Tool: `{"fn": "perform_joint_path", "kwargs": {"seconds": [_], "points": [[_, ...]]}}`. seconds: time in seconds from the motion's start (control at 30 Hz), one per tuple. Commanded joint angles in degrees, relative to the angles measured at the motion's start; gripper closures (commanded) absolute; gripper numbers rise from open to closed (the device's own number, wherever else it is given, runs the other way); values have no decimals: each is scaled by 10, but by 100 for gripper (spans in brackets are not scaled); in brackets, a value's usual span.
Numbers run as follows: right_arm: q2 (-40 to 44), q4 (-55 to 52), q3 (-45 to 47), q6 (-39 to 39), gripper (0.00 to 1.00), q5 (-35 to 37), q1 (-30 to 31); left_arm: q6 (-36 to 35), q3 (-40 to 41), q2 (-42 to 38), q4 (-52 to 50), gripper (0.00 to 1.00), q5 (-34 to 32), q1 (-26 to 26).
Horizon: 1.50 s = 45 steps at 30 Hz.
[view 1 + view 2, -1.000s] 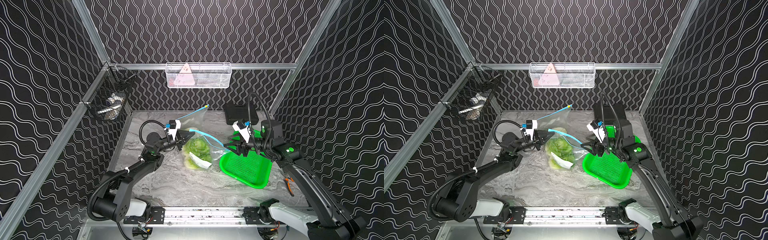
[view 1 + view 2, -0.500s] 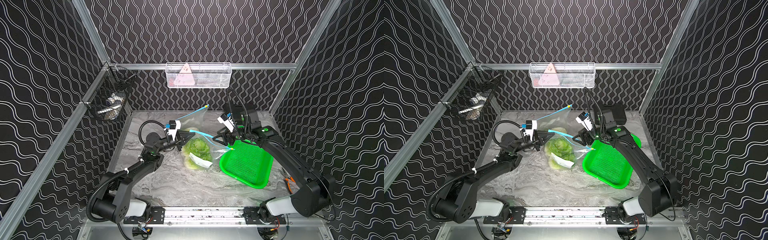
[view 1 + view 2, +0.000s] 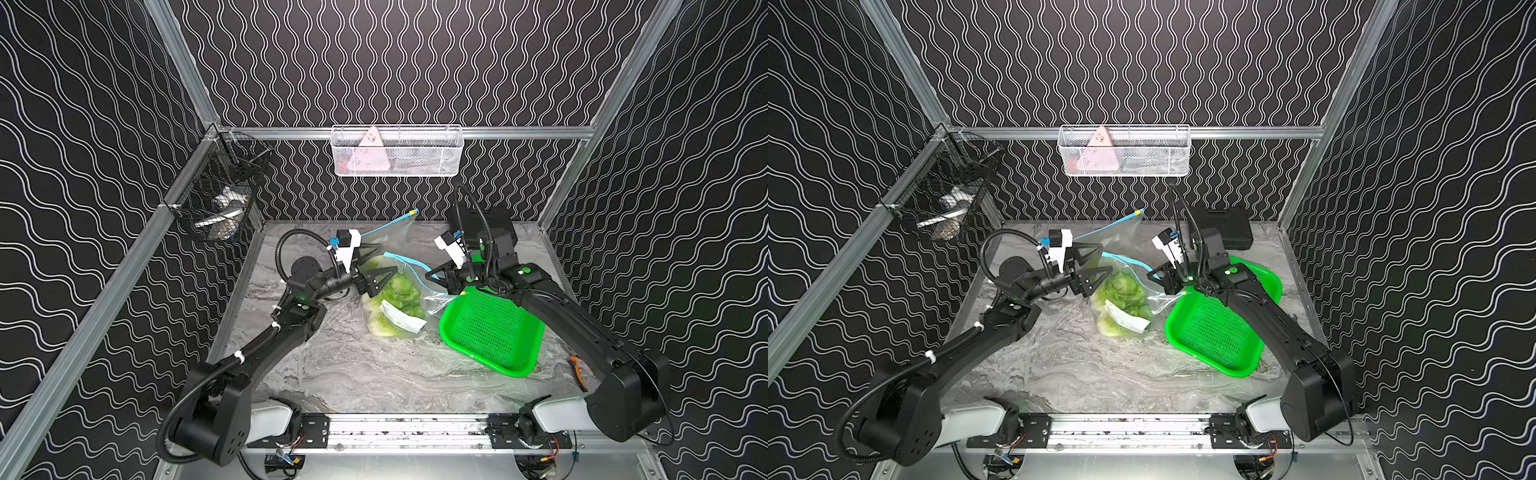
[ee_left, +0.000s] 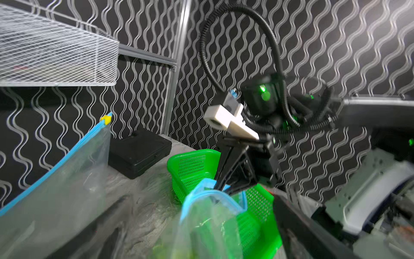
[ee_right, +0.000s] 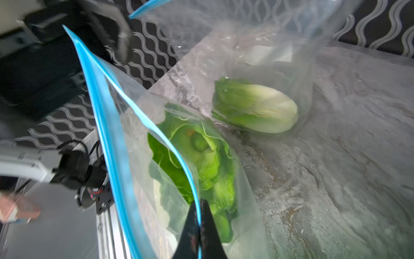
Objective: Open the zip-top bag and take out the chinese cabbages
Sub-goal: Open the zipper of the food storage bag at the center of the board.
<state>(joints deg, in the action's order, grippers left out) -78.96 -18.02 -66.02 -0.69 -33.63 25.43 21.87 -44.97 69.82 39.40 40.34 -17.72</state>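
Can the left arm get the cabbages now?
Probably yes. The right gripper pinches the bag by its blue zip edge, its mouth gapes, and the open left gripper hovers by the cabbages. Floppy plastic might snag.

In both top views you see walls (image 3: 395,62) of black crossed by white wavy vertical lines, and a table (image 3: 353,374) marbled grey and white. At centre, note the clear zip-top bag (image 3: 434,301), edged by a sky-blue zip strip (image 5: 105,125). A yellow slider (image 4: 105,119) tips a blue strip toward 12 o'clock. The chinese cabbages (image 5: 257,107) grade from creamy-white stems to bright green crinkled leaves, and the bag's label (image 3: 401,320) is white. At 4 o'clock find the vivid green perforated basket (image 3: 490,332). At 12 o'clock is a white wire basket (image 3: 415,153) with a pink triangle (image 3: 368,153), and at 10 o'clock a black mesh basket (image 3: 216,199). Both arms (image 3: 282,345) are black, with white wrist housings (image 3: 347,249).
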Motion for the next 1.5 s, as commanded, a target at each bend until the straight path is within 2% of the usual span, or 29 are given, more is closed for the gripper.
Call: {"fn": "perform_joint_path", "kwargs": {"seconds": [0.0,0.1,0.23,0.37,0.5,0.67,0.87,1.03,1.17,1.37,1.47], "points": [[31,133,46,134,100,122,23,-44,-33,-54,-244,1,-183,-37],[55,195,87,218,100,213,48,-2,-70,-101,-401,1,-317,-81],[71,259,128,243,100,306,91,92,-126,-113,-550,1,-394,-127],[78,287,139,246,100,337,122,129,-191,-83,-633,1,-484,-201],[77,301,141,219,100,354,155,128,-236,-33,-647,1,-498,-241],[76,319,147,219,100,341,165,163,-265,30,-650,2,-492,-257],[84,325,150,220,100,342,171,175,-274,61,-652,13,-521,-261],[92,317,150,219,100,336,175,154,-301,93,-669,27,-526,-261],[100,304,153,224,100,372,178,153,-325,111,-708,58,-552,-261],[90,207,127,256,100,515,177,103,-345,84,-765,100,-596,-261],[86,170,116,279,100,538,176,66,-371,84,-805,100,-616,-261]]}}
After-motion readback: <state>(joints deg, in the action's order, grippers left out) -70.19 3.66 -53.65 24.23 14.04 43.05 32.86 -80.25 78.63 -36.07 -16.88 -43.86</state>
